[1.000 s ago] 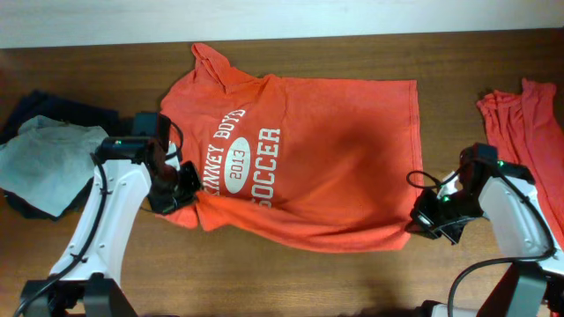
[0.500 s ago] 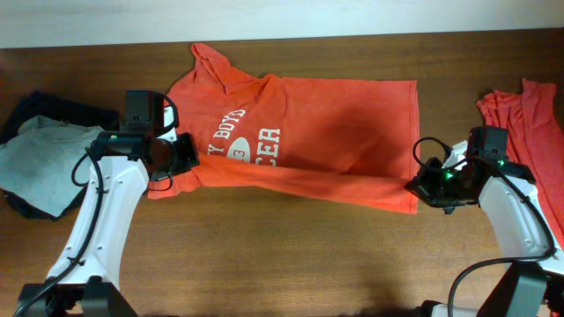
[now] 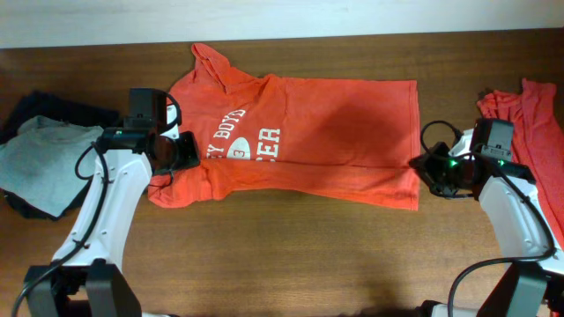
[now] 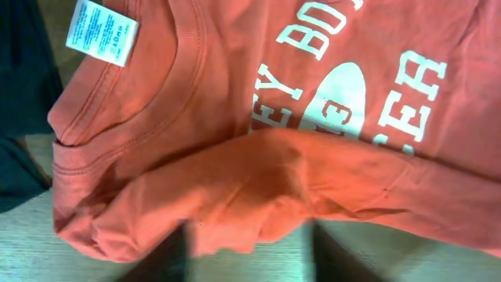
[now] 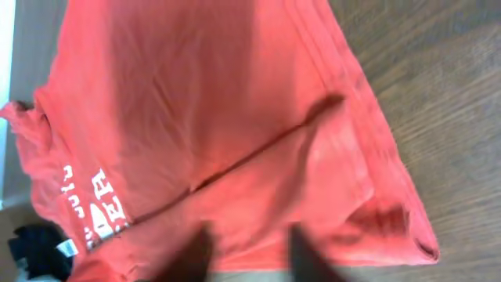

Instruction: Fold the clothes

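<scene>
The wooden table [image 3: 282, 255] is carrying the orange-red T-shirt [image 3: 344, 132], lying flat mid-table with its near edge doubled over. The left claw [image 3: 187, 151] and right claw [image 3: 426, 169] are hanging released at its two ends, fingers apart.

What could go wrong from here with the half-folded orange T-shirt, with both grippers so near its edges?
1. The left gripper stands open over bunched cloth near the collar of the T-shirt; pulling back might drag the fold open.
2. The folded edge looks uneven, so the next fold may come out crooked.
3. The right gripper works near another red garment, which the arm could possibly sweep.
</scene>
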